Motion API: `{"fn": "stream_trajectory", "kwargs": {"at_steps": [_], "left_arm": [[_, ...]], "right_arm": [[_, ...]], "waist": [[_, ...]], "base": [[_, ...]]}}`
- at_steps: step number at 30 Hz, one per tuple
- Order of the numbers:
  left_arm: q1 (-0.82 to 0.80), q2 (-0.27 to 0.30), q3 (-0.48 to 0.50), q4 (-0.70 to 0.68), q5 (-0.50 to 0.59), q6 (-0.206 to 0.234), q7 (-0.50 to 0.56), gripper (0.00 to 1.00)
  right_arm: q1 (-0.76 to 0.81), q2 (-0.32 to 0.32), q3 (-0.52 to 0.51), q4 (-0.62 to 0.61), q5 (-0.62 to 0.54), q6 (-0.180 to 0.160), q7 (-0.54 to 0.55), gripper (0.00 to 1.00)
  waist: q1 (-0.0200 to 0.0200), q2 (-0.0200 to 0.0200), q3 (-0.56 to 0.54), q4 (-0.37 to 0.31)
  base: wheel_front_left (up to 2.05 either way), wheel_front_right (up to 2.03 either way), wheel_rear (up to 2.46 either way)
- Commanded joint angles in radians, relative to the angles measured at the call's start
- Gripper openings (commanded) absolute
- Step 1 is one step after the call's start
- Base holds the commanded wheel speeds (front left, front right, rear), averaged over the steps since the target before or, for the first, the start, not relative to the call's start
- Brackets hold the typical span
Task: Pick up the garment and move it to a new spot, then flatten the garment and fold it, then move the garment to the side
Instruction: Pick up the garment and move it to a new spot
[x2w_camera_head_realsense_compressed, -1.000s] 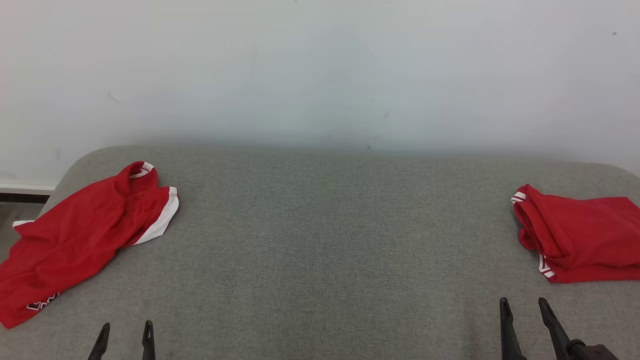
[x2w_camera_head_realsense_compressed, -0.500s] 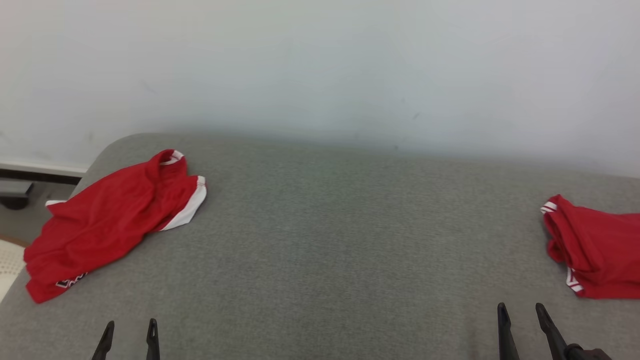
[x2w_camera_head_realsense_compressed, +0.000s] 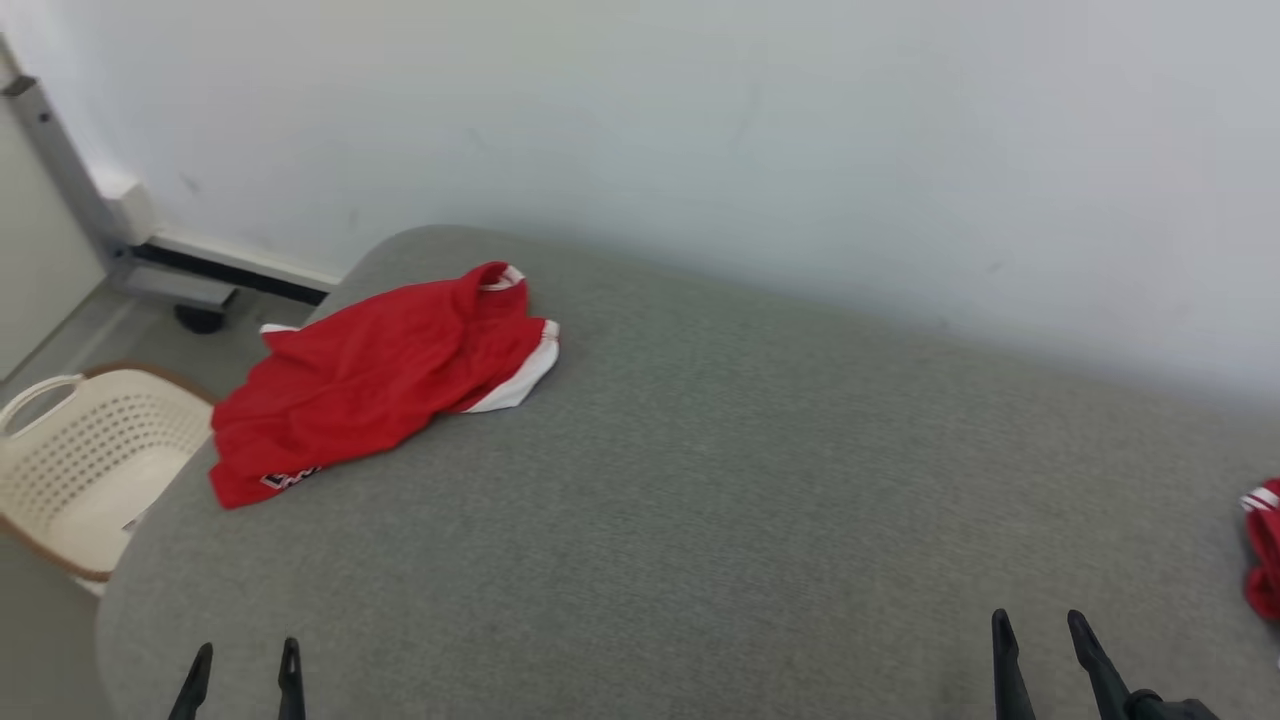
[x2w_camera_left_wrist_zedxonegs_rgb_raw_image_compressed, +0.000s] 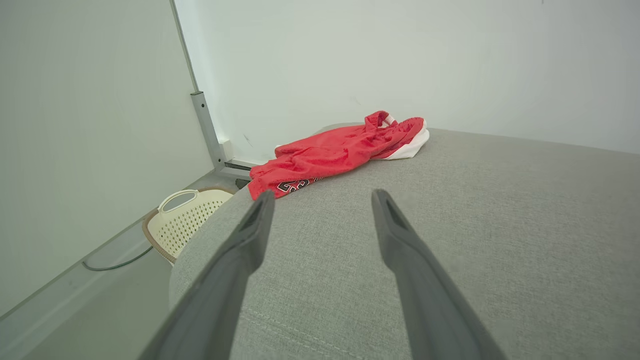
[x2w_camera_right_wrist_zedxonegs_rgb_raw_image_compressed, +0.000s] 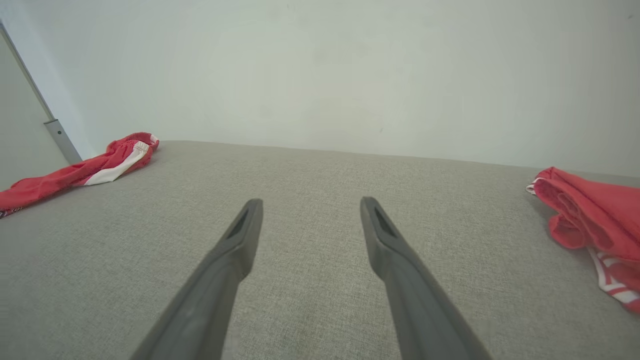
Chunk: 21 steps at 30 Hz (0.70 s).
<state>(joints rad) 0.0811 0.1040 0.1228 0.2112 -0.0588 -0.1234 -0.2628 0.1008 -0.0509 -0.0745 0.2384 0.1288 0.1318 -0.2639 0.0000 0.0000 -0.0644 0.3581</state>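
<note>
A crumpled red garment (x2w_camera_head_realsense_compressed: 375, 375) with white trim lies near the far left corner of the grey padded surface (x2w_camera_head_realsense_compressed: 720, 480); it also shows in the left wrist view (x2w_camera_left_wrist_zedxonegs_rgb_raw_image_compressed: 340, 150) and the right wrist view (x2w_camera_right_wrist_zedxonegs_rgb_raw_image_compressed: 80, 170). A second red garment (x2w_camera_head_realsense_compressed: 1262, 550) sits at the right edge, seen as a folded bundle (x2w_camera_right_wrist_zedxonegs_rgb_raw_image_compressed: 595, 215) in the right wrist view. My left gripper (x2w_camera_head_realsense_compressed: 243, 665) hovers open near the front left edge, well short of the crumpled garment. At the front right my right gripper (x2w_camera_head_realsense_compressed: 1035, 630) is open too, holding nothing.
A cream perforated basket (x2w_camera_head_realsense_compressed: 80, 470) stands on the floor left of the surface, also visible as the basket (x2w_camera_left_wrist_zedxonegs_rgb_raw_image_compressed: 187, 220) in the left wrist view. A white wall (x2w_camera_head_realsense_compressed: 700, 130) runs behind. A grey metal post (x2w_camera_head_realsense_compressed: 60, 150) stands at the far left corner.
The head camera has swung left: the crumpled garment now sits nearer the middle, the right garment has slid to the frame edge, and the basket has come into view. Both grippers remain open.
</note>
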Motion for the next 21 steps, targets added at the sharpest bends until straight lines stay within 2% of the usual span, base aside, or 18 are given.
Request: {"fn": "stream_trajectory", "kwargs": {"at_steps": [1, 8, 21], "left_arm": [[0.005, 0.006, 0.005, -0.002, 0.001, 0.001, -0.003, 1.00], [0.007, 0.010, 0.030, -0.006, -0.011, 0.003, -0.003, 1.00], [0.018, -0.006, 0.061, -0.027, -0.008, 0.007, -0.003, 1.00]], "right_arm": [[-0.006, 0.001, 0.003, -0.001, 0.005, -0.003, 0.000, 1.00], [-0.029, 0.001, 0.023, 0.005, 0.005, -0.003, 0.000, 1.00], [-0.068, 0.001, 0.047, 0.030, -0.005, -0.003, 0.000, 1.00]], "waist": [[0.0000, 0.0000, -0.005, 0.073], [0.0000, 0.0000, 0.007, 0.121], [0.0000, 0.0000, 0.019, 0.130]], "base": [[0.00, 0.00, 0.00], [0.00, 0.00, 0.00], [0.00, 0.00, 0.00]]}}
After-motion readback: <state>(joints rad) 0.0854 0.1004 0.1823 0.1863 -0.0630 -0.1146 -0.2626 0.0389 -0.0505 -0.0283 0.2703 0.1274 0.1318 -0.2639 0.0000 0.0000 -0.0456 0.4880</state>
